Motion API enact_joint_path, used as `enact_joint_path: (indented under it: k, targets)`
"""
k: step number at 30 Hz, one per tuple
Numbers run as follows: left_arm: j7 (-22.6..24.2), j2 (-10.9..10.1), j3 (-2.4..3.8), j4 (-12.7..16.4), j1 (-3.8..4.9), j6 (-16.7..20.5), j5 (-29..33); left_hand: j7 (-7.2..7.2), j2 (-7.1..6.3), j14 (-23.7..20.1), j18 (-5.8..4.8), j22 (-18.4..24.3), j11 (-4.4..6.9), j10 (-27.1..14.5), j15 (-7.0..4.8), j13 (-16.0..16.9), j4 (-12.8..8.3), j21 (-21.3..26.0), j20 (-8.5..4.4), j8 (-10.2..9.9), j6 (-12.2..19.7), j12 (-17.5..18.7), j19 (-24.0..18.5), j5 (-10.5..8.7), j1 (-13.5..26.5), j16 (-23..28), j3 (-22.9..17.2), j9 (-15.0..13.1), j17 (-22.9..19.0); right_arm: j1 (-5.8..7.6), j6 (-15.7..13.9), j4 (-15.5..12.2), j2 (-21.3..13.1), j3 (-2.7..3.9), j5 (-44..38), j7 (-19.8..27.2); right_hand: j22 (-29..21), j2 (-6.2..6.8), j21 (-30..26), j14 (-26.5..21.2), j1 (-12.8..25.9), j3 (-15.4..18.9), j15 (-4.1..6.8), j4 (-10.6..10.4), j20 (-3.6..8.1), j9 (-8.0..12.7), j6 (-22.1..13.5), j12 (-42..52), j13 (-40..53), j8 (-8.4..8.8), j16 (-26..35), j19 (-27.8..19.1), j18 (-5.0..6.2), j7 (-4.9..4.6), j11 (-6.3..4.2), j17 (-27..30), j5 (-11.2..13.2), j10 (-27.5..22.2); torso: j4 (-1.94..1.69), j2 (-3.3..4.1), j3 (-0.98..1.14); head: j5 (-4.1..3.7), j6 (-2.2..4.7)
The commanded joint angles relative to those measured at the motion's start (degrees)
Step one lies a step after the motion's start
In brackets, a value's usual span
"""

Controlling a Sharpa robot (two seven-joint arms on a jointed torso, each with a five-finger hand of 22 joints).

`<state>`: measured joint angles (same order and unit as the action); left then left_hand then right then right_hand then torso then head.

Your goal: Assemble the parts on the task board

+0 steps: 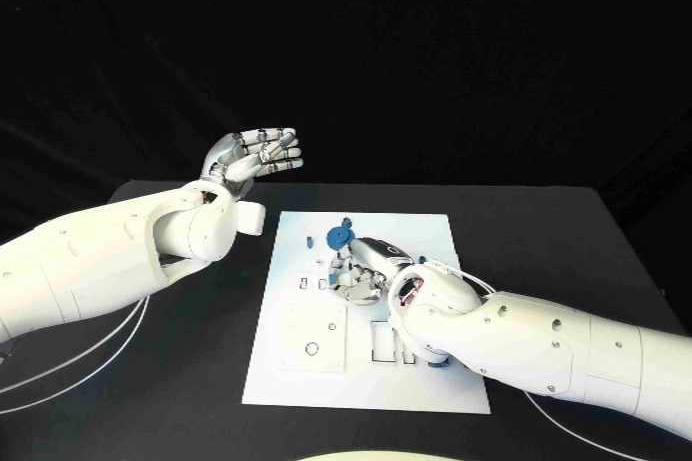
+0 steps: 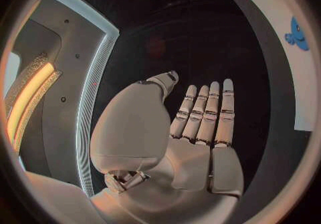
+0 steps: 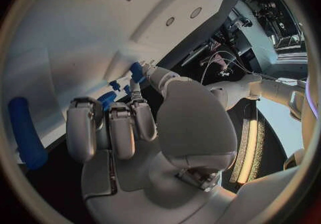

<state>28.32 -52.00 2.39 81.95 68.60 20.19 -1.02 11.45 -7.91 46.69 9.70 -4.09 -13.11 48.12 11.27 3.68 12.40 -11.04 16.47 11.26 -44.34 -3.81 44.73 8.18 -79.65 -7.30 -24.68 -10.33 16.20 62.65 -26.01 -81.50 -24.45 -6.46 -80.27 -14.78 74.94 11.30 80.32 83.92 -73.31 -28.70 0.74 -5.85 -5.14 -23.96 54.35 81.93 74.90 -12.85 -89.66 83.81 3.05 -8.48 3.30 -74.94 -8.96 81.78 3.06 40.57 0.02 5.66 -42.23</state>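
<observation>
So, quick rundown of where things sit:

Task board: white task board (image 1: 433,386) lies flat in the middle of the black table (image 1: 173,401), long axis running from the near edge to the far edge.

Parts: a round blue part (image 1: 340,234) sits near the board's far edge; a long blue bar (image 3: 25,132) lies on the board just beside the right hand; a few smaller blue bits (image 3: 115,85) are close to its fingertips.

Right hand: right hand (image 1: 364,273) is low over the board's middle, fingers curled down. Can't tell if it's actually pinching a part or just hovering.

Left hand: left hand (image 1: 257,156) is raised past the board's far-left corner, palm flat, fingers straight and together, holding nothing.

Key relation: the round part lies just beyond the right hand's fingertips, toward the far edge. The right hand is clearly nearer to it, so my guess is it does the next bit.
</observation>
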Motion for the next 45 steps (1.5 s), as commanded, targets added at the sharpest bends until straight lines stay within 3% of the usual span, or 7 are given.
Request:
enact_joint_path:
  k: [1,27,31,32,35,40,45]
  targets:
    - [0.3,0.1,0.04,0.0,0.03,-1.0,0.1,2.48,0.12,0.2,0.09,0.0,0.11,0.0,-0.14,0.1,-0.3,0.2,0.08,0.2,0.2,-0.3,-0.1,-0.08,0.6,0.2,0.0,-0.1,0.1,-0.07,0.7,0.0,0.0,-0.01,-0.5,0.3,7.7,0.11,-0.2,5.9,0.6,0.5,-0.32,-0.1,-0.34,0.1,-0.4,-0.2,5.0,0.23,-0.1,0.7,-0.55,0.01,0.41,-14.2,-0.3,-0.1,-0.02,0.03,-0.02,0.0,0.0]
    - [0.2,0.2,0.03,-0.3,-0.05,-1.1,0.1,2.48,0.12,0.2,0.09,0.0,0.11,0.0,-0.14,0.1,-0.3,0.2,0.08,0.2,0.2,-0.3,-0.1,-0.08,0.6,0.2,0.0,-0.1,0.1,-0.34,-2.4,-0.4,0.0,-0.02,-0.1,0.9,7.2,1.55,-1.1,5.8,2.5,3.5,-0.79,-3.0,-0.85,0.7,-2.5,-1.3,3.8,1.04,0.0,0.3,-0.37,-0.47,0.91,-13.9,-0.3,-1.4,0.04,-0.06,0.03,-0.13,0.07]
    - [0.1,0.2,0.02,-0.3,-0.08,-1.0,0.1,2.56,0.12,0.3,0.08,0.0,0.12,0.0,-0.16,0.0,-0.3,0.3,0.07,0.2,0.2,-0.3,-0.1,-0.07,0.6,0.3,0.0,-0.1,0.1,-0.42,-4.8,-0.9,-0.3,-0.02,0.3,2.1,7.0,1.79,-1.7,5.8,2.6,8.8,-1.18,-6.4,-1.18,1.4,-4.7,-2.8,2.0,1.84,0.1,0.1,-0.26,-0.93,1.34,-13.7,-0.4,-3.0,0.08,-0.03,0.03,-0.02,0.1]
    - [0.0,0.2,0.02,-0.3,-0.09,-1.0,-0.1,2.75,0.2,0.8,0.12,0.0,0.27,0.3,-0.31,0.1,-0.3,0.3,0.06,0.2,0.1,-0.4,-0.1,-0.06,0.7,0.1,-0.1,-0.1,0.2,-0.43,-5.4,-1.0,-0.5,-0.02,0.6,2.7,6.9,-0.07,-2.1,5.7,-0.6,15.8,-1.37,-9.8,-1.64,2.0,-5.5,-3.0,1.7,1.9,0.1,0.0,-0.24,-1.16,1.84,-13.6,-0.9,-3.3,0.13,-0.06,0.05,0.02,0.15]
    - [-0.8,0.1,-0.01,-0.3,-0.14,-0.6,-1.7,2.67,0.15,3.7,0.69,-0.4,1.16,3.5,-1.27,0.5,-0.4,-0.7,-0.13,0.6,-0.4,-2.0,1.5,-0.07,0.9,-1.5,-0.3,-0.3,1.1,-0.42,-7.8,-1.6,-1.2,0.02,2.6,6.5,6.8,-1.8,-2.4,5.7,-2.1,23.7,-1.86,-11.0,-1.83,3.0,-7.0,-3.0,1.5,2.39,0.2,0.0,-0.15,-1.76,2.18,-13.6,-0.8,-3.5,0.26,-0.24,0.05,0.09,0.25]
    - [-4.9,-0.3,-0.02,0.0,-0.17,-2.8,-6.1,0.75,-1.04,13.9,0.81,-4.5,4.64,13.1,-5.66,3.6,-0.2,-9.2,-4.28,3.3,-3.2,-9.6,11.6,0.02,1.9,-16.3,-2.0,-1.8,9.9,-0.02,-11.6,-3.7,-3.7,0.54,6.3,13.4,6.8,-3.03,-2.5,5.8,-3.2,24.8,-2.03,-10.9,-1.97,3.4,-7.7,-2.7,1.7,2.67,0.1,-0.1,-0.12,-2.03,2.35,-13.8,-0.9,-3.3,0.5,-0.53,0.13,0.42,0.3]
    - [-10.9,-0.6,-0.02,0.4,-0.16,-5.6,-12.8,-0.99,-1.87,14.9,0.52,-11.9,6.97,14.4,-8.35,12.1,-0.4,-21.0,-7.65,7.0,-4.5,-21.7,15.3,-0.14,3.5,-38.4,-2.1,-4.9,24.1,0.95,-12.6,-6.4,-7.4,1.26,10.2,17.6,6.8,-3.51,-2.6,5.8,-3.6,24.9,-2.06,-10.9,-2.01,3.5,-7.5,-2.8,1.7,2.49,0.1,-0.1,-0.12,-2.0,2.35,-13.8,-0.8,-3.4,0.58,-1.04,0.31,0.64,0.18]
